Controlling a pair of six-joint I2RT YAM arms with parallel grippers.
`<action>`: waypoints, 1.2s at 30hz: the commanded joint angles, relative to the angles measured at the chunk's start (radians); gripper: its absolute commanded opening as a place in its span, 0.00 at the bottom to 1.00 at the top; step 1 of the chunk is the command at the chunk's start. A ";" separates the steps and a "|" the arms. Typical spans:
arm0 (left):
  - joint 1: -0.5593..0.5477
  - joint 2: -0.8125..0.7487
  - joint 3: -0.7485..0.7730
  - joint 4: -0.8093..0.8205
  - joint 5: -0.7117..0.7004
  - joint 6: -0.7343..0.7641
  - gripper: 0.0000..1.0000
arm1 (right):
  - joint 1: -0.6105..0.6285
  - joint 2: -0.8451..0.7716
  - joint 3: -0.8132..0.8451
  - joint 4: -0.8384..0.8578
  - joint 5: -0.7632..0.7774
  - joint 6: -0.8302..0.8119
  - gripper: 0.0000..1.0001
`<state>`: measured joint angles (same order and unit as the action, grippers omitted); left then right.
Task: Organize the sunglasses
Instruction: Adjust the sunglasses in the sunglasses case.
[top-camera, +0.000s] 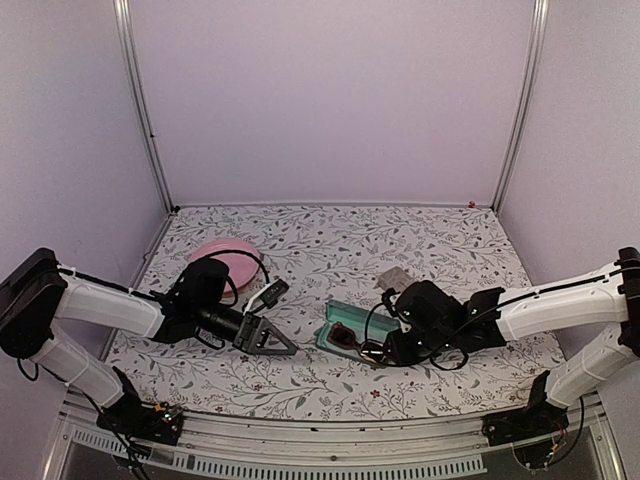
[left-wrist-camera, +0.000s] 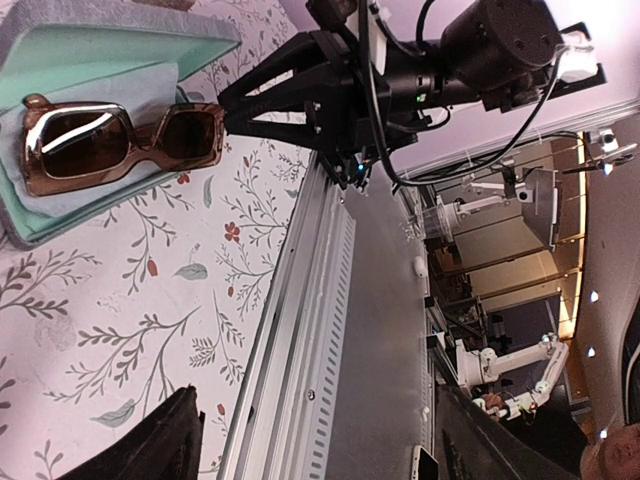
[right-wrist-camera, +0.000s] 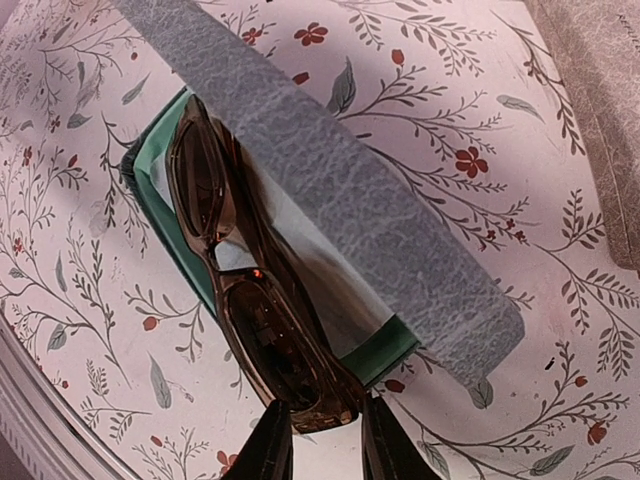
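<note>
Right gripper (right-wrist-camera: 326, 432) pinched narrow on one end of the sunglasses (right-wrist-camera: 250, 290), fingers (right-wrist-camera: 272, 445) flanking the frame; left gripper (top-camera: 283, 322) spread wide, holding nothing; one pair of sunglasses visible: chunky glossy translucent-brown frame, squarish brown lenses; lies on one pale cloth (right-wrist-camera: 300, 225) in the open case (right-wrist-camera: 330, 180), teal lining, grey leather-grain lid; long axis along the case's length, front facing the left gripper; second case (right-wrist-camera: 590, 110) grey-brown, nearby; floral tablecloth (top-camera: 420, 240).

Top camera looks down from behind the arms; left wrist views sideways, right wrist closely overhead, sharing brown square-framed sunglasses (left-wrist-camera: 120, 145).
</note>
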<state>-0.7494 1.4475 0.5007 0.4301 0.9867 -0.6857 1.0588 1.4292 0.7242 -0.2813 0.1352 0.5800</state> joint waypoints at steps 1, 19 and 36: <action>0.004 -0.008 -0.014 0.022 0.009 -0.002 0.80 | -0.014 0.016 -0.001 0.039 -0.007 -0.015 0.26; 0.004 -0.016 -0.023 0.028 0.006 -0.003 0.81 | -0.037 -0.020 -0.009 0.046 -0.003 -0.015 0.33; 0.005 0.000 -0.019 0.041 0.012 -0.008 0.80 | -0.036 -0.017 -0.077 0.119 -0.078 0.034 0.36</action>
<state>-0.7494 1.4475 0.4904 0.4381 0.9867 -0.6895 1.0309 1.4075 0.6571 -0.2115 0.0841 0.6025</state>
